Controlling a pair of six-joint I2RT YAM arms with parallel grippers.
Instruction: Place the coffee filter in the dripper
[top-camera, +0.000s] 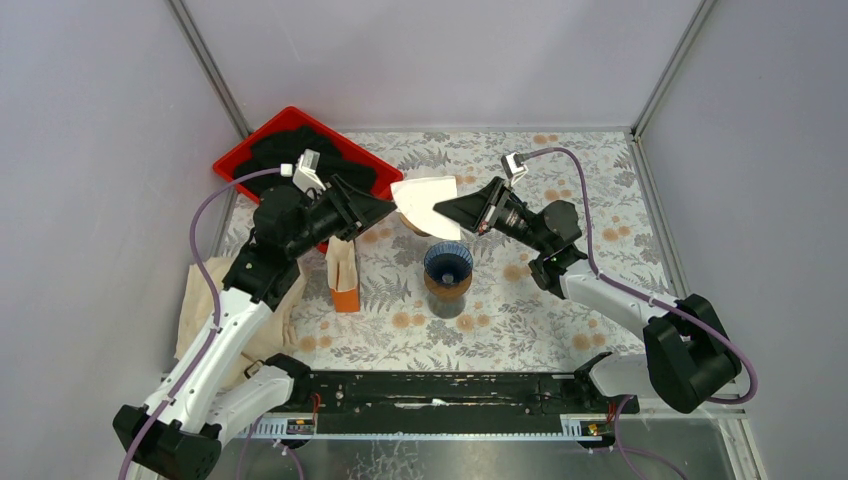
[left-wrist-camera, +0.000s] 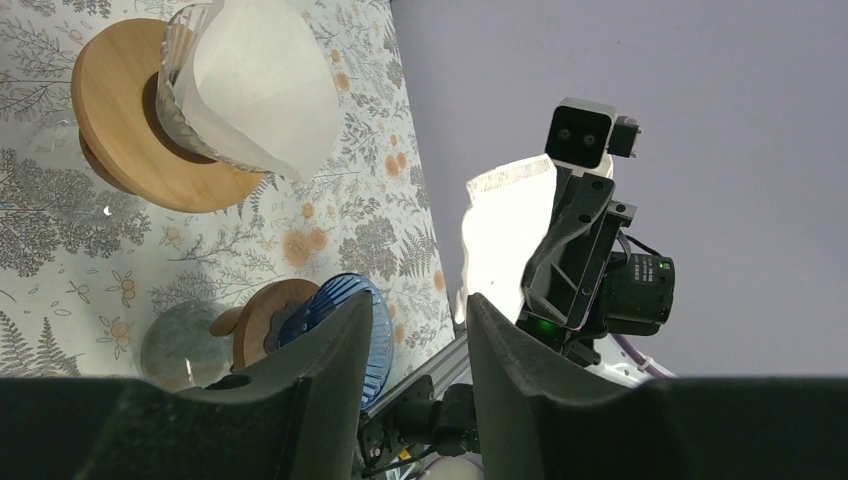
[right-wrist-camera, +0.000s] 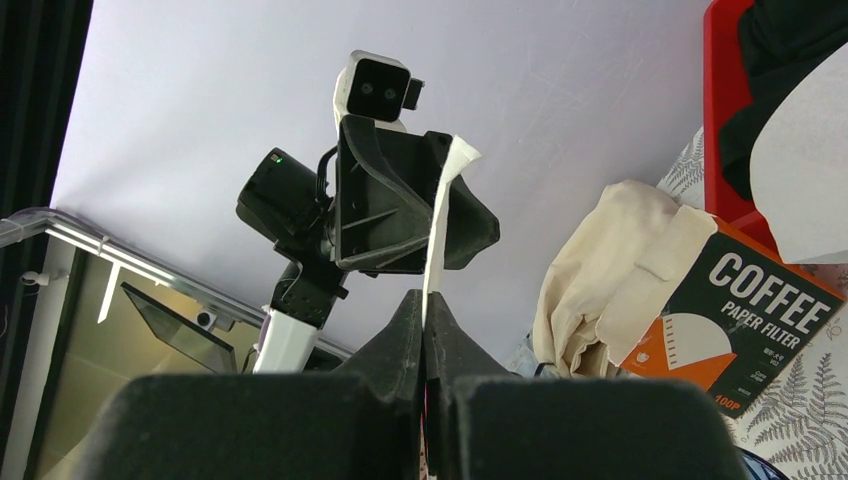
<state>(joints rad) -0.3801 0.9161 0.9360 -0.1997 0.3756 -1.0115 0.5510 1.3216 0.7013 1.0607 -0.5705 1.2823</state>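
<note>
The paper filter (right-wrist-camera: 441, 215) is up off the bench (top-camera: 560, 320), with your right end effector (right-wrist-camera: 424, 312) clamped on its edge. Your left end effector (left-wrist-camera: 420, 345) faces it from the left, fingers apart and nothing between them. The blue dripper (top-camera: 447, 260) stands just on the near side of both, beside a glass dripper (left-wrist-camera: 172, 75) holding a second filter (left-wrist-camera: 265, 85).

white filter (top-camera: 425, 197), blue dripper (top-camera: 448, 262), red tray (top-camera: 252, 141)
</note>
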